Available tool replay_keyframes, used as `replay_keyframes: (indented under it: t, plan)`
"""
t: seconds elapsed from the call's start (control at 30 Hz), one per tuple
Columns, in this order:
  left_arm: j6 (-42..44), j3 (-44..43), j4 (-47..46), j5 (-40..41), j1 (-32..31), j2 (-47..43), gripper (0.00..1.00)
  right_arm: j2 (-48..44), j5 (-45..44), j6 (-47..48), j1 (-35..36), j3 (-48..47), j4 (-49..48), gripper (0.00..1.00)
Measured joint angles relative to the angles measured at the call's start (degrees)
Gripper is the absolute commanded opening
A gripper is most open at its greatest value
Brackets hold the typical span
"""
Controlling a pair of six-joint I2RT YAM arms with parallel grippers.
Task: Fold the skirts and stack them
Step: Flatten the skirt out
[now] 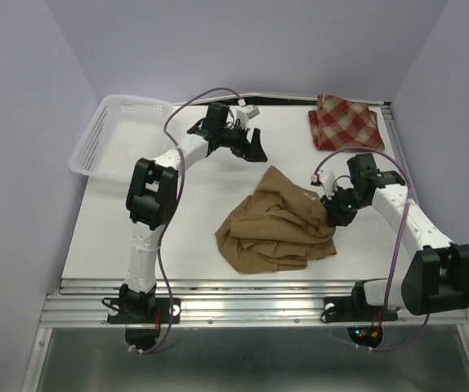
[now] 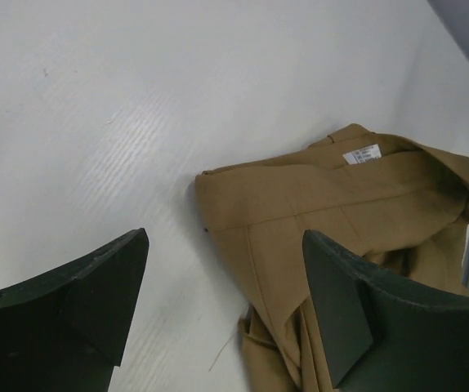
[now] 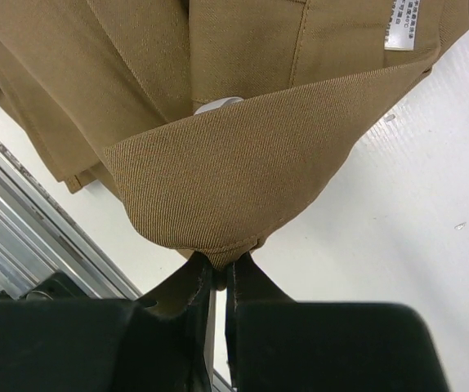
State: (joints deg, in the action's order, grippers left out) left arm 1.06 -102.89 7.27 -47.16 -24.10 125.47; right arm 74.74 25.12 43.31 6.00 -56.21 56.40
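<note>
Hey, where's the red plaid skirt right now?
In the overhead view, the plaid skirt lies folded at the far right corner of the table, beyond the right gripper and apart from the tan skirt in the middle.

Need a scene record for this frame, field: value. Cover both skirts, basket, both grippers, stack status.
tan skirt: crumpled in the middle of the table, not folded
plaid skirt: folded, far right corner, apart from the tan skirt
basket: far left corner, no skirt in it
left gripper: open, over the table by the tan skirt's far edge, holding nothing
right gripper: shut on an edge of the tan skirt
stack: not yet made
</note>
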Motion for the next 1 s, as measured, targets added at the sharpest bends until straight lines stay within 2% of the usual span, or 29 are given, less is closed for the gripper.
replay_keyframes:
  t: [0.23, 0.4, 0.67, 0.73, 0.77, 0.8, 1.0]
  plan:
    - [-8.7, -1.3, -5.7, -2.1, -3.2, 5.2, 0.9, 0.0, -0.3, -0.1, -0.3, 0.2, -0.1, 0.01]
    - [-11.1, -1.8, -7.6, -1.3, -5.1, 7.8, 0.88, 0.2, -0.4, -0.3, -1.0, 0.2, -0.1, 0.01]
    - [-12.3, -3.6, -7.6, 2.4, -6.4, 11.1, 0.77, 0.9, 0.0, -0.6, -3.0, 0.2, -0.1, 0.01]
    - [-12.5, -4.2, -7.6, 2.8, -6.4, 11.6, 0.79, 1.0, 0.0, -0.7, -3.1, 0.2, -0.2, 0.01]
    - [-12.7, -4.2, -7.5, 3.3, -6.4, 11.8, 0.85, 1.0, 0.0, -0.7, -3.2, 0.2, -0.1, 0.01]
    - [-12.8, -4.2, -7.4, 3.8, -6.4, 11.8, 0.86, 1.2, 0.1, -0.7, -3.3, 0.2, -0.1, 0.01]
    - [-14.1, -4.2, -7.5, 5.9, -5.8, 11.8, 0.85, 1.2, 0.2, -0.8, -3.8, 0.2, -0.1, 0.01]
